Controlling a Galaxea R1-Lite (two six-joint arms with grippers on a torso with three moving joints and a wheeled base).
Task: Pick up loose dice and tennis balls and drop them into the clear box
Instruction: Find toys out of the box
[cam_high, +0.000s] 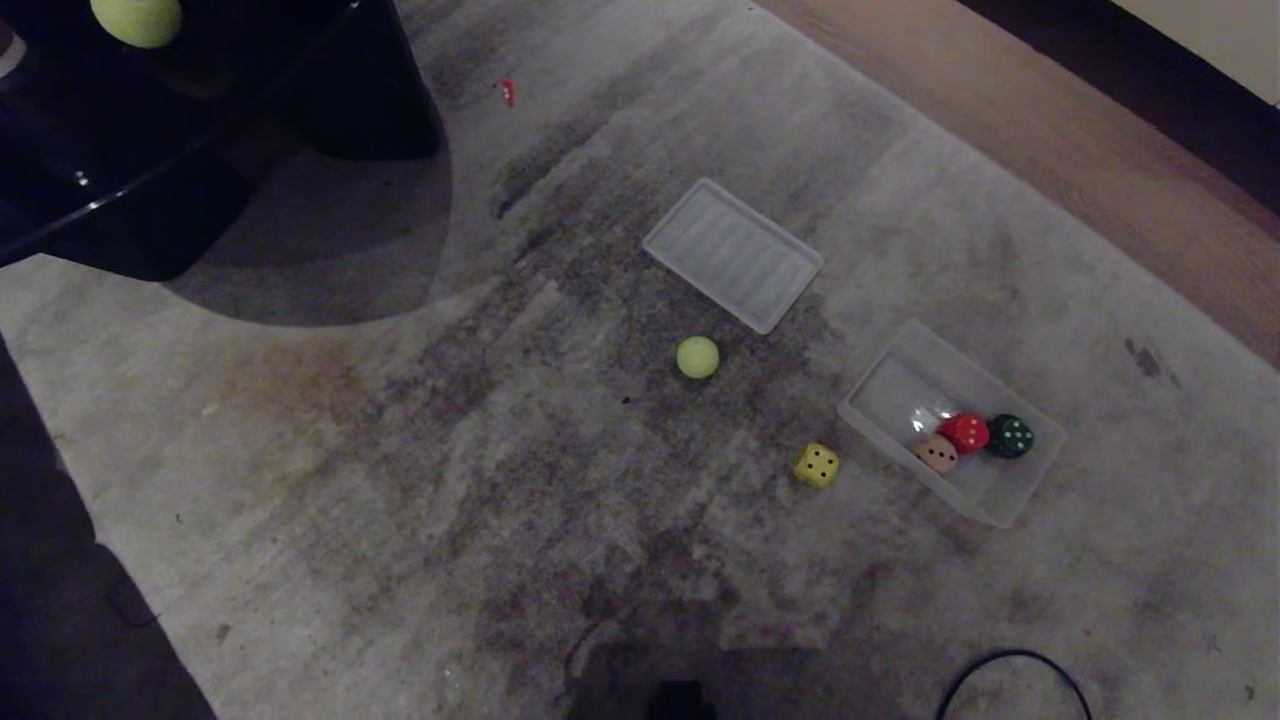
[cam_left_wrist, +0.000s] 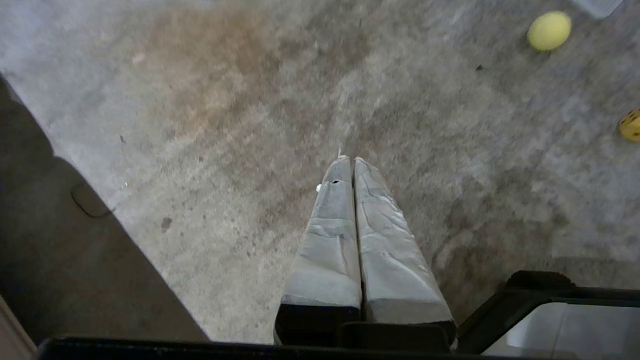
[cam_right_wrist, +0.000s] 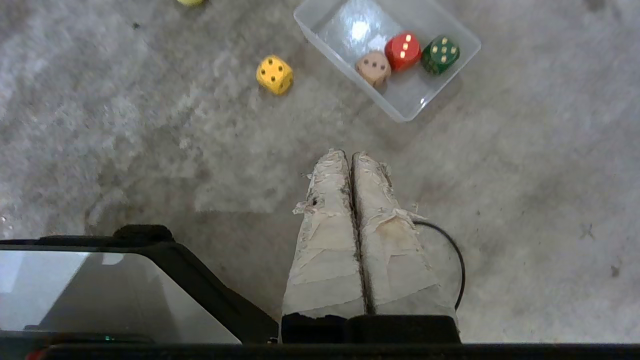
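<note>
My left end effector (cam_left_wrist: 348, 161) and right end effector (cam_right_wrist: 348, 155) hang pressed together, empty. The yellow die (cam_high: 817, 465) beside the clear box (cam_high: 1040, 470) probably skids on carpet; the tennis ball (cam_high: 697, 357) could roll.

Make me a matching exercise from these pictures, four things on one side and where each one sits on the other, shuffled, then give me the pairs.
Things:
1. yellow die
2. red die
3. near tennis ball
4. far tennis ball

Places:
A. up on the dark furniture at the head view's top left
B. on the carpet just outside the clear box
C. inside the clear box, between the peach die and the dark green die
D. on the carpet close to the ribbed tray

Pairs: 1-B, 2-C, 3-D, 4-A
</note>
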